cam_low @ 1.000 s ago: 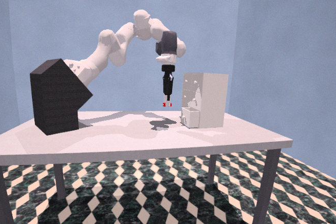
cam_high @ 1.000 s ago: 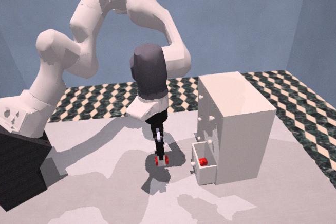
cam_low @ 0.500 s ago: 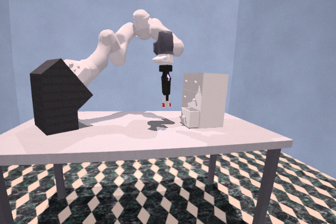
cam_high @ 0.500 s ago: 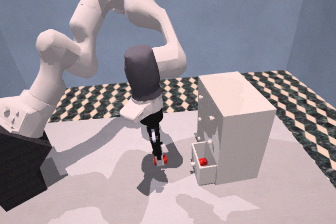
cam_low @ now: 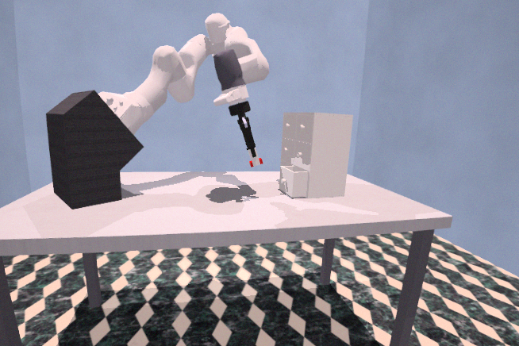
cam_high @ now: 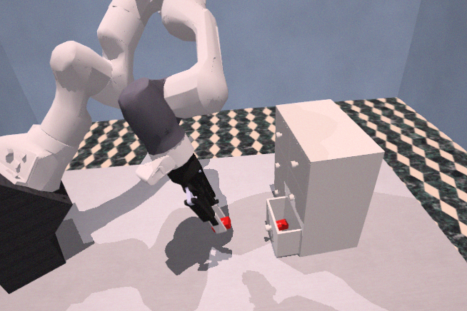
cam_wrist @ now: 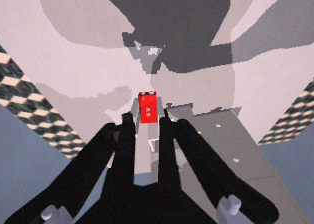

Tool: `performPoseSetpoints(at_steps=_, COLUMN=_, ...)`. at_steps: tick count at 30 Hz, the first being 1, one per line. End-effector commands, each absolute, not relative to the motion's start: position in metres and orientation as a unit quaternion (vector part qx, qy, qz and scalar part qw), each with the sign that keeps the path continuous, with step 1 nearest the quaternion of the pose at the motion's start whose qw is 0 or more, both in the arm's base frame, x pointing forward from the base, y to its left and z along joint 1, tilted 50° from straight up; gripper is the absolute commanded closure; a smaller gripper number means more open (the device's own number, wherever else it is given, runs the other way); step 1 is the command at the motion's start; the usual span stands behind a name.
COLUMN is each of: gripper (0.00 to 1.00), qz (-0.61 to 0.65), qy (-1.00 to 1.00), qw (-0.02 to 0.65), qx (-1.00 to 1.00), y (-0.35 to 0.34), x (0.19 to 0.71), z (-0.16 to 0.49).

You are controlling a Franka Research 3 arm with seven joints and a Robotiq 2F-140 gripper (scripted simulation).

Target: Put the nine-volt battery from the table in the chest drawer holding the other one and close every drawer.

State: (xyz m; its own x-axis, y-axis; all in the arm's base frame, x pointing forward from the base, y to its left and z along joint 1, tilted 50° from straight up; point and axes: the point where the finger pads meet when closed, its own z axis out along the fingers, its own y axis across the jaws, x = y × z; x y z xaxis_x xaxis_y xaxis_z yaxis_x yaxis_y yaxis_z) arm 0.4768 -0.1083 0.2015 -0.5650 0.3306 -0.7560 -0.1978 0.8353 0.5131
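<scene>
My gripper [cam_high: 221, 224] is shut on a red nine-volt battery [cam_high: 225, 221] and holds it tilted, well above the table, to the left of the chest. It also shows in the exterior view [cam_low: 255, 162] and in the wrist view [cam_wrist: 147, 107], where the battery sits between the fingertips. The small white chest [cam_high: 322, 172] stands on the table's right side. Its lowest drawer [cam_high: 283, 230] is pulled out and holds a second red nine-volt battery [cam_high: 282, 224]. The other drawers are pushed in.
A large dark block [cam_high: 21, 227], the arm's base, stands at the table's left. The chest's knobs [cam_high: 278, 165] stick out of its front toward my gripper. The table edge lies beyond the chest on the right.
</scene>
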Motion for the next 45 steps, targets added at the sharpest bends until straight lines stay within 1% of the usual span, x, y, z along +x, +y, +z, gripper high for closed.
performPoseSetpoints(at_steps=1, gripper=0.86, qz=0.259, qy=0.785, qw=0.563, qx=-0.007, y=-0.102, x=0.481, z=0.205)
performPoseSetpoints(at_steps=3, gripper=0.86, qz=0.260, qy=0.762, qw=0.593, qx=0.003, y=-0.102, x=0.480, z=0.203)
performPoseSetpoints(at_steps=7, gripper=0.86, qz=0.264, qy=0.732, qw=0.628, qx=0.030, y=-0.101, x=0.479, z=0.200)
performPoseSetpoints(at_steps=9, gripper=0.86, qz=0.264, qy=0.732, qw=0.628, qx=0.030, y=-0.101, x=0.479, z=0.200)
performPoseSetpoints(at_steps=12, gripper=0.86, qz=0.261, qy=0.700, qw=0.664, qx=0.035, y=-0.100, x=0.479, z=0.199)
performPoseSetpoints(at_steps=24, gripper=0.86, qz=0.253, qy=0.609, qw=0.750, qx=0.062, y=-0.098, x=0.477, z=0.193)
performPoseSetpoints(at_steps=36, gripper=0.86, qz=0.248, qy=0.561, qw=0.786, qx=0.076, y=-0.098, x=0.476, z=0.191)
performPoseSetpoints(at_steps=45, gripper=0.86, qz=0.246, qy=0.548, qw=0.796, qx=0.081, y=-0.097, x=0.476, z=0.190)
